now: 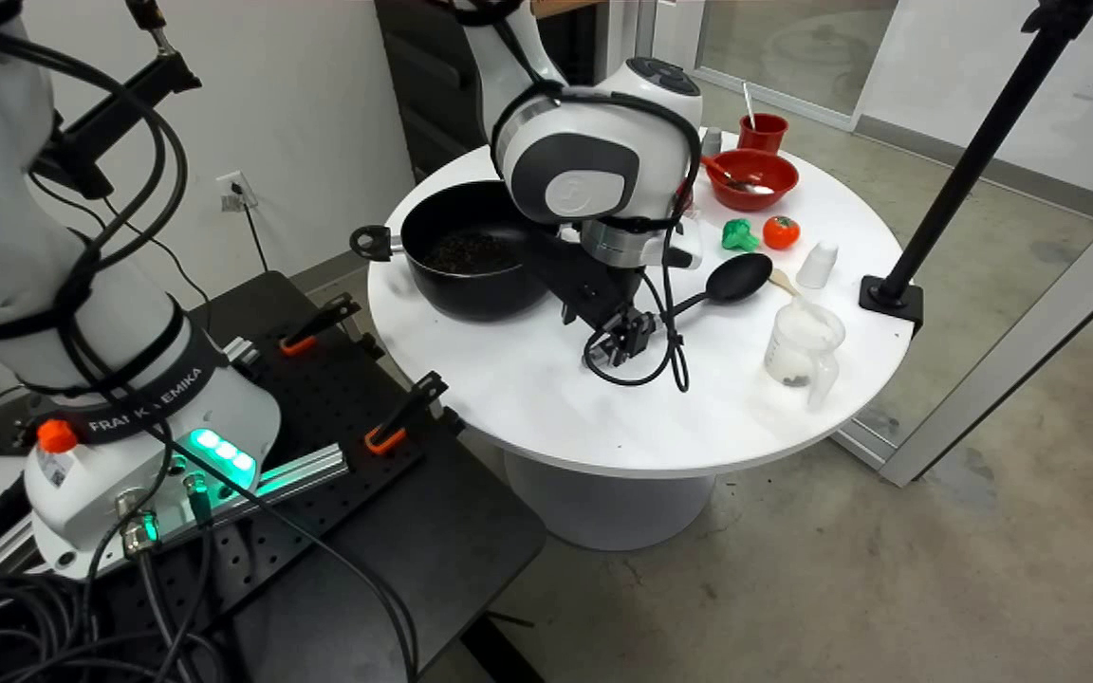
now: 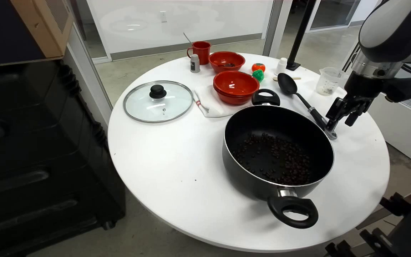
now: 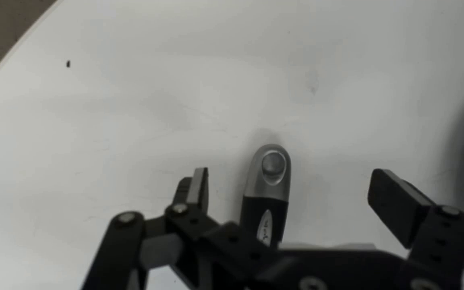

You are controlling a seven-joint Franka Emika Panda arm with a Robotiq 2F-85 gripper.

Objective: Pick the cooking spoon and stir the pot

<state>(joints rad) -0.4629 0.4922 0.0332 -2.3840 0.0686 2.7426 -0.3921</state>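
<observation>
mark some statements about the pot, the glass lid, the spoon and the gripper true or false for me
The pot holds small dark pieces. True.
The glass lid has a black knob. True.
The lid covers the pot. False: it lies on the white table.
The cooking spoon has a black head. True.
The spoon stands upright in the pot. False: it lies on the table.
The jaws are shut on the spoon. False: the gripper is open; in the wrist view, the handle end shows between its jaws.
</observation>
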